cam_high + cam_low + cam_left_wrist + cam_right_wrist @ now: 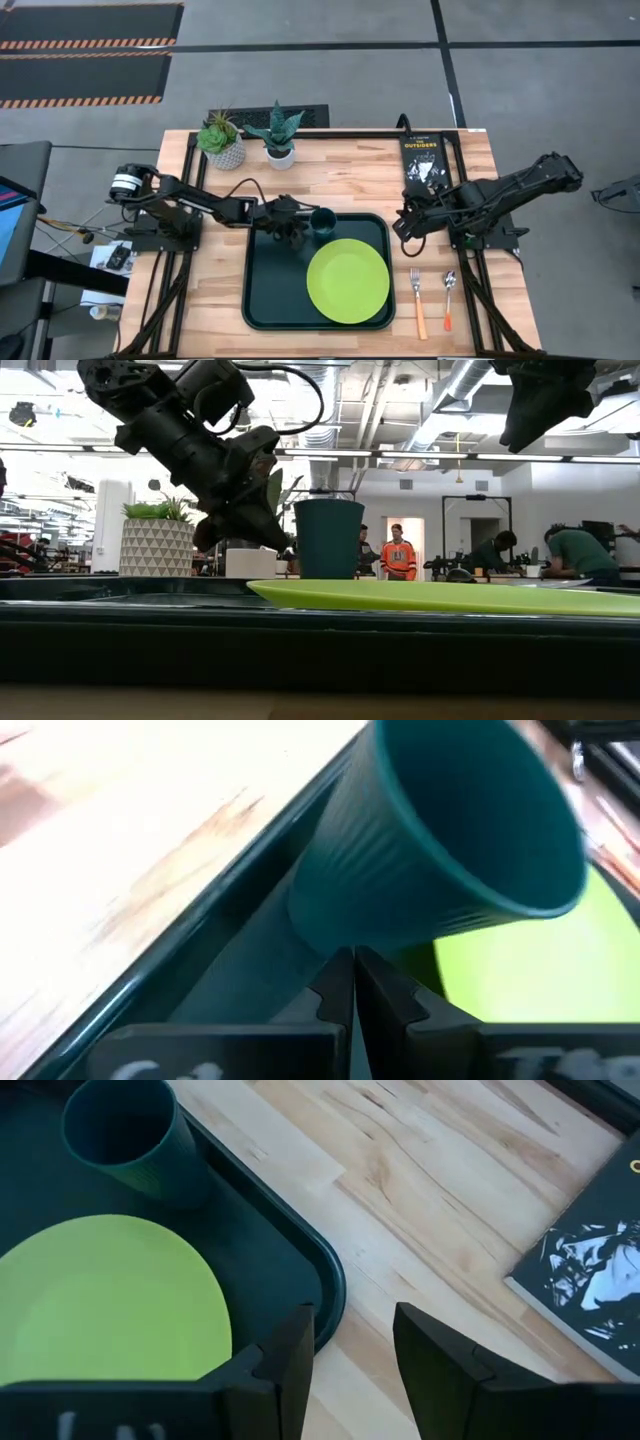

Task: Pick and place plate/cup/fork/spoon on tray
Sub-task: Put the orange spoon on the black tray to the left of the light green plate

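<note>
The dark tray (pixel 262 290) lies mid-table. The lime-green plate (pixel 348 281) lies flat in its right half. The teal cup (pixel 322 222) stands upright on its base by the tray's far rim and also shows in the low view (pixel 329 538). My left gripper (pixel 353 970) is shut, low over the tray just left of the cup (pixel 440 840). My right gripper (pixel 352 1345) is open and empty above the bare table, right of the tray's far right corner. The yellow-handled fork (pixel 418 303) and the red-orange-handled spoon (pixel 449 298) lie on the table right of the tray. My left gripper's shut fingertips (pixel 340 975) point at the foot of the cup's wall (pixel 320 925) from the table's left side. I cannot tell whether they touch it. The cup stands upright on the tray.
A black book (pixel 425 160) lies at the far right, beside my right arm. Two plant pots (pixel 222 142) (pixel 280 140) stand at the far edge behind the tray. People (pixel 400 555) show in the room beyond the table.
</note>
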`<state>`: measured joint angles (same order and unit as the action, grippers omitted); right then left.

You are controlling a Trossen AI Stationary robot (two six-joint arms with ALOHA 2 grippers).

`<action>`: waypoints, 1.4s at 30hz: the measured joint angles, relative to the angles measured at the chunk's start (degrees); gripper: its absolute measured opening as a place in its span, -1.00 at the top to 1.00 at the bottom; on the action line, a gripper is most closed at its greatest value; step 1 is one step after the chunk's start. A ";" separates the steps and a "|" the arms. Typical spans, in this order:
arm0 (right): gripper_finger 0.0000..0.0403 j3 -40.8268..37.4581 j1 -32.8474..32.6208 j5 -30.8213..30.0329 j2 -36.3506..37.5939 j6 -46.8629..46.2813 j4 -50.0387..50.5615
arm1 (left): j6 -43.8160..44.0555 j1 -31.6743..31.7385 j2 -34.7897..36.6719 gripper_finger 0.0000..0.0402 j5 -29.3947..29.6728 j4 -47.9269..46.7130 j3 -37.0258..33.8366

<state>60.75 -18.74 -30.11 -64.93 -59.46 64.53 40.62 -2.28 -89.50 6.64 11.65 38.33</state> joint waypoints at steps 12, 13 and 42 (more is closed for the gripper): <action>0.20 0.00 0.43 2.57 1.43 -4.57 1.90 | 1.51 4.35 20.60 1.00 -0.07 -15.68 -0.04; 0.20 0.00 0.70 3.60 1.90 -4.59 1.91 | 0.58 4.90 22.95 1.00 -0.05 -15.85 -0.04; -0.21 0.00 -13.76 27.20 -5.02 -34.07 11.59 | 6.18 4.19 40.77 -0.06 4.69 -34.48 -0.07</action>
<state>60.75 -32.50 -2.91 -69.94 -93.53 76.12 46.80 1.91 -48.73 11.34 -22.83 38.26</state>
